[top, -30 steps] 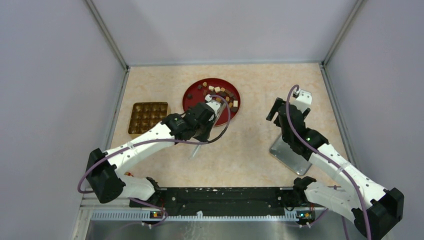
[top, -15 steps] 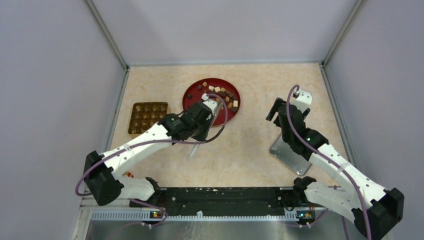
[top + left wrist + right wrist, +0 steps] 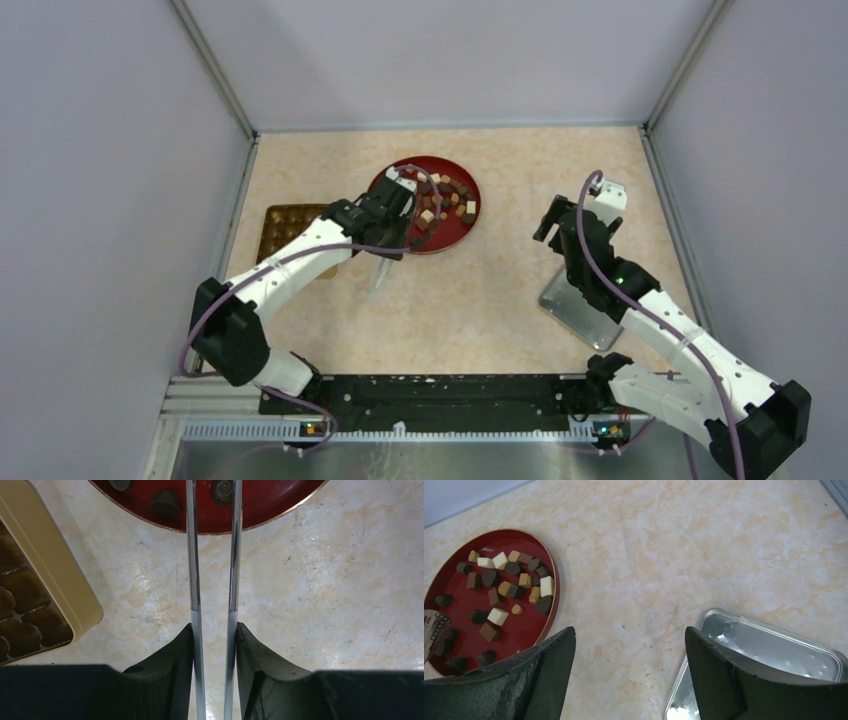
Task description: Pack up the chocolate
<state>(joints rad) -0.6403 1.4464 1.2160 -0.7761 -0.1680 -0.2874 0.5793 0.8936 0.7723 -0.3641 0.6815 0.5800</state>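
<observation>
1. Top view: the left gripper (image 3: 395, 205) is over the near-left rim of a round red plate (image 3: 478, 205). The chocolate (image 3: 445, 195), small dark, tan and cream pieces, lies scattered on that plate. A gold compartment tray (image 3: 290, 225) sits left of the plate, partly under the arm. The right gripper (image 3: 570, 225) is well to the right, near a silver tin (image 3: 578, 310). Neither gripper's finger spread can be made out here.
2. Left wrist view: the left gripper (image 3: 214, 627) clamps metal tweezers (image 3: 195, 555). The two blades run parallel with a narrow gap between them. Their tips pass out of frame over the plate (image 3: 270, 500), where dark chocolate (image 3: 165, 502) lies. The tray (image 3: 55, 580) is at the left.
3. Right wrist view: the right gripper (image 3: 629, 635) is spread wide and holds nothing. It is above the bare table (image 3: 684, 555), between the plate (image 3: 524, 625) with the chocolate (image 3: 509, 580) and the tin (image 3: 764, 650).
</observation>
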